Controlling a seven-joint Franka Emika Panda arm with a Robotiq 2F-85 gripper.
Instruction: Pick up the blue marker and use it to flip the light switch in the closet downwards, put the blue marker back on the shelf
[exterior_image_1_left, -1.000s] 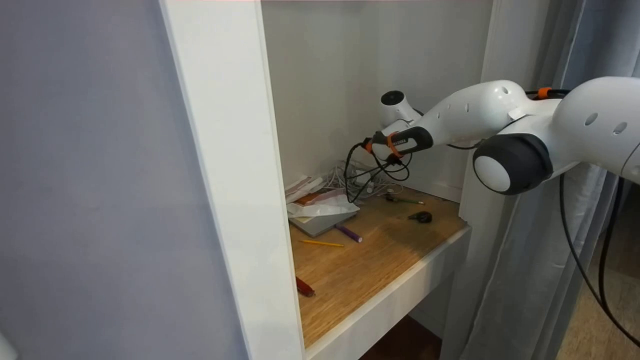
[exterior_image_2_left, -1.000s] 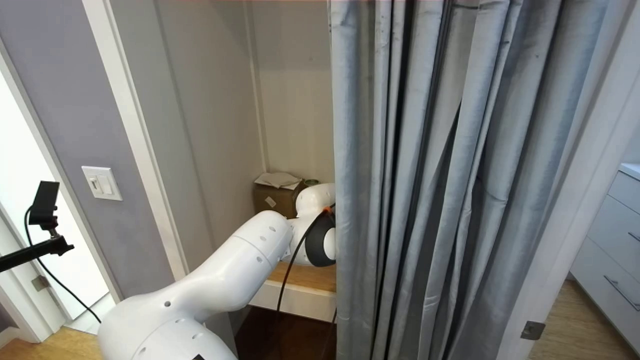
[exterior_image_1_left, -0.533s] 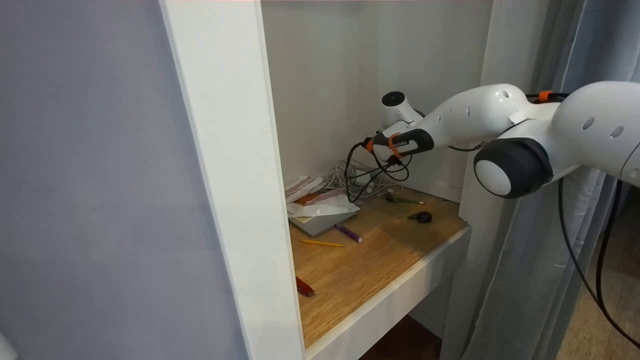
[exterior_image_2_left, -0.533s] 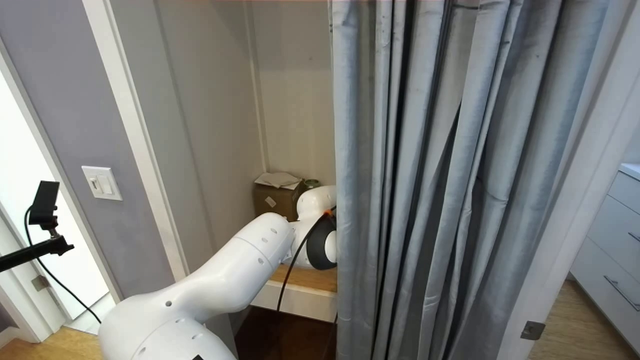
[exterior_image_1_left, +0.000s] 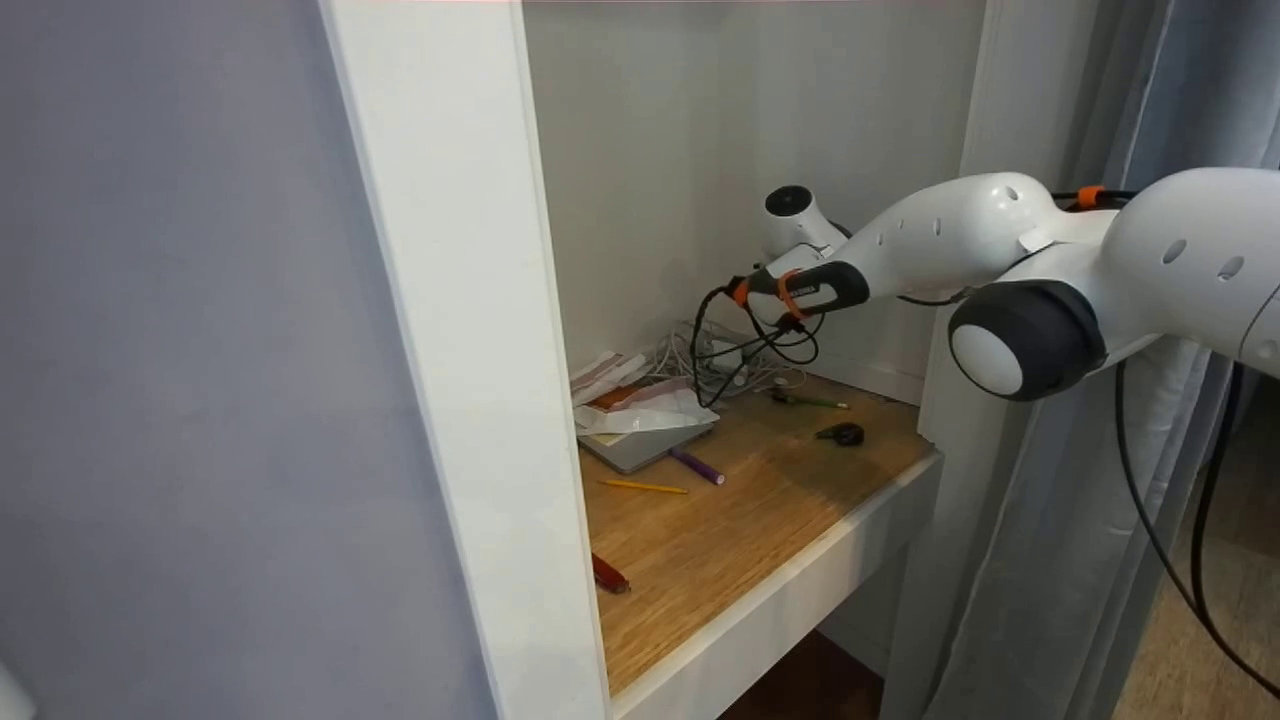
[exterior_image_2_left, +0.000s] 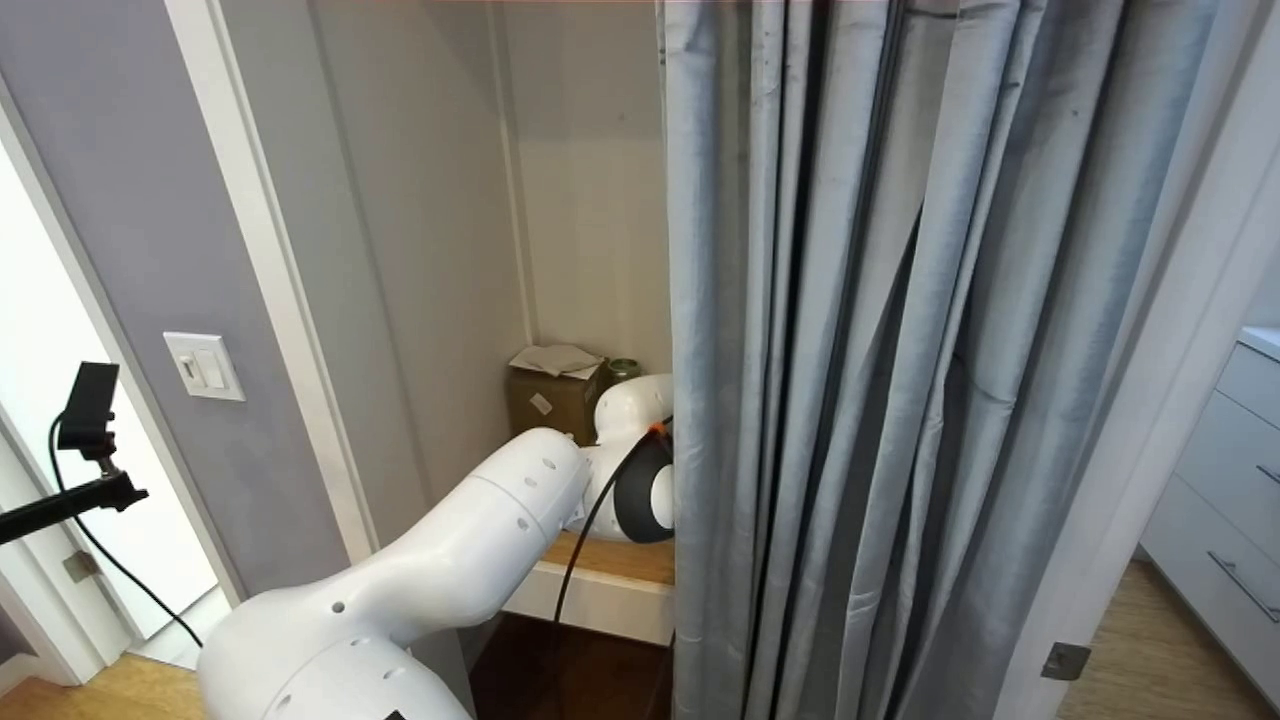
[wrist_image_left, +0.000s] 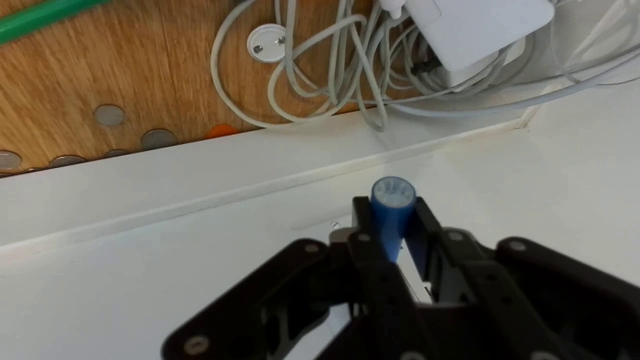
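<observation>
In the wrist view my gripper (wrist_image_left: 390, 215) is shut on the blue marker (wrist_image_left: 392, 212), whose round pale end points toward the camera side. The fingers face the cream closet wall (wrist_image_left: 550, 185). A pale plate with a screw, apparently the light switch (wrist_image_left: 322, 230), is on that wall behind the fingers; they cover most of it, and contact cannot be told. The closet (exterior_image_1_left: 740, 120) has a white frame post (exterior_image_1_left: 460, 350). The tan wooden shelf (exterior_image_1_left: 740, 520) spans it. In both exterior views the gripper and blue marker are hidden by the arm or curtain.
A purple marker (exterior_image_1_left: 697, 467), yellow pencil (exterior_image_1_left: 643, 487), red object (exterior_image_1_left: 609, 574) and black object (exterior_image_1_left: 842, 434) lie on the shelf. White cables (wrist_image_left: 340, 75), an adapter (wrist_image_left: 475, 25) and a green stick (wrist_image_left: 45, 20) lie near the wall. A curtain (exterior_image_2_left: 860, 350) hangs beside the arm.
The arm has sunk slightly in both exterior views, its elbow more than its wrist. The things on the shelf have not moved.
</observation>
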